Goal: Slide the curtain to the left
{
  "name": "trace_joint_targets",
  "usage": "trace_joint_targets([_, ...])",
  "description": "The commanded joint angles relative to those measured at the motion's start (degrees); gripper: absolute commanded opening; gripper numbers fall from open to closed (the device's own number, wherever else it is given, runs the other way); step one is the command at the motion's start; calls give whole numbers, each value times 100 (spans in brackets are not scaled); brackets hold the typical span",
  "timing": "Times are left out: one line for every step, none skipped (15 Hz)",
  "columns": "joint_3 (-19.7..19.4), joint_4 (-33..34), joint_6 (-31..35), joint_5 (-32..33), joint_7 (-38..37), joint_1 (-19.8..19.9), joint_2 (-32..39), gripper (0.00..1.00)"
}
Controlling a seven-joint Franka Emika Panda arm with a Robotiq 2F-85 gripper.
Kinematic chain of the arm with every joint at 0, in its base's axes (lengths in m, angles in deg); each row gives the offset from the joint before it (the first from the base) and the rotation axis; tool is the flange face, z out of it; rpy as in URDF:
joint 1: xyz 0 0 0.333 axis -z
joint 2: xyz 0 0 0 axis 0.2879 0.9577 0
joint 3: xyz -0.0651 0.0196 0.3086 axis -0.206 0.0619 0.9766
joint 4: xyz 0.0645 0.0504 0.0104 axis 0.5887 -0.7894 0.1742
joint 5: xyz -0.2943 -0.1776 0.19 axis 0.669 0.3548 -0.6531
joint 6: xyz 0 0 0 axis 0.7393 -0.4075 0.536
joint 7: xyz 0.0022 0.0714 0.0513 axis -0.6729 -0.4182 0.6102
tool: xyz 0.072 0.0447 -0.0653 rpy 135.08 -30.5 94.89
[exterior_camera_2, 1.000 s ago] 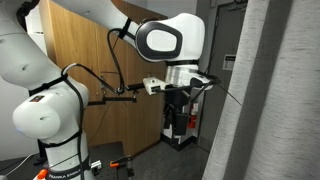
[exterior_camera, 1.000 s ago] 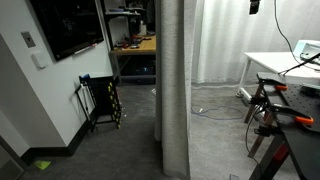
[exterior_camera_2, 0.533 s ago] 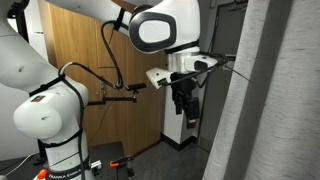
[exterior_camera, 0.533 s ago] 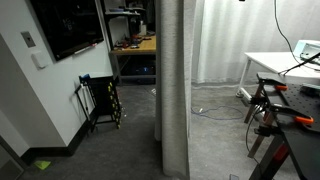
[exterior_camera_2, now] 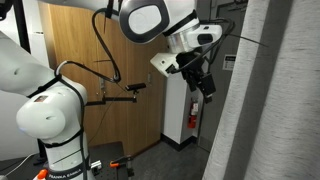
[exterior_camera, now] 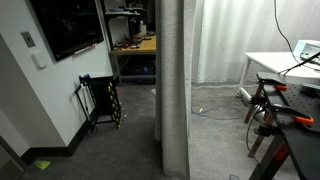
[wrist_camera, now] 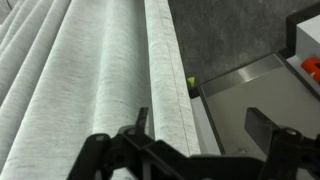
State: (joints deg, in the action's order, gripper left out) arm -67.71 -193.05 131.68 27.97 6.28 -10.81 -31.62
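The curtain (exterior_camera: 174, 85) is a tall grey-beige ribbed fabric hanging in vertical folds to the floor. It fills the right side of an exterior view (exterior_camera_2: 268, 100). In the wrist view the curtain (wrist_camera: 95, 70) covers the left and middle of the picture, with its edge fold running down the centre. My gripper (exterior_camera_2: 205, 85) is raised high, close beside the curtain's edge. In the wrist view the gripper (wrist_camera: 200, 125) is open, with the edge fold of the curtain between its fingers, one finger against the fabric. It holds nothing.
A sheer white curtain (exterior_camera: 228, 40) hangs behind the grey one. A white table (exterior_camera: 280, 65), clamps and stands (exterior_camera: 270, 110) are at the right. A black rack (exterior_camera: 100, 100) stands by the left wall. A wooden door (exterior_camera_2: 105, 80) and a fire extinguisher (exterior_camera_2: 192, 118) are behind the arm.
My arm has lifted and tilted the gripper upward and toward the curtain's edge. The curtain hangs in the same place.
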Motion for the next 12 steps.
trace_joint_targets([-236,-129,579,-419,334,-461,-461,95])
trace_joint_targets([-268,-115,754,-510,388,-584,-496,94])
trace_joint_targets([-308,-107,950,-600,458,-718,-521,95])
trace_joint_targets([-322,-102,1208,-679,475,-841,-526,94])
trace_joint_targets([-347,-96,1435,-745,498,-968,-534,94])
trace_joint_targets([-406,-88,1556,-806,515,-1103,-556,95])
trace_joint_targets([-584,-105,1466,-925,611,-1322,-658,99])
trace_joint_targets([-817,-144,1202,-1030,847,-1586,-824,99])
trace_joint_targets([-407,8,1357,-738,425,-1125,-371,97])
trace_joint_targets([-536,-2,1341,-825,556,-1293,-423,99])
trace_joint_targets([-634,-11,1338,-862,628,-1402,-463,99])
trace_joint_targets([-704,-18,1336,-873,663,-1461,-494,99])
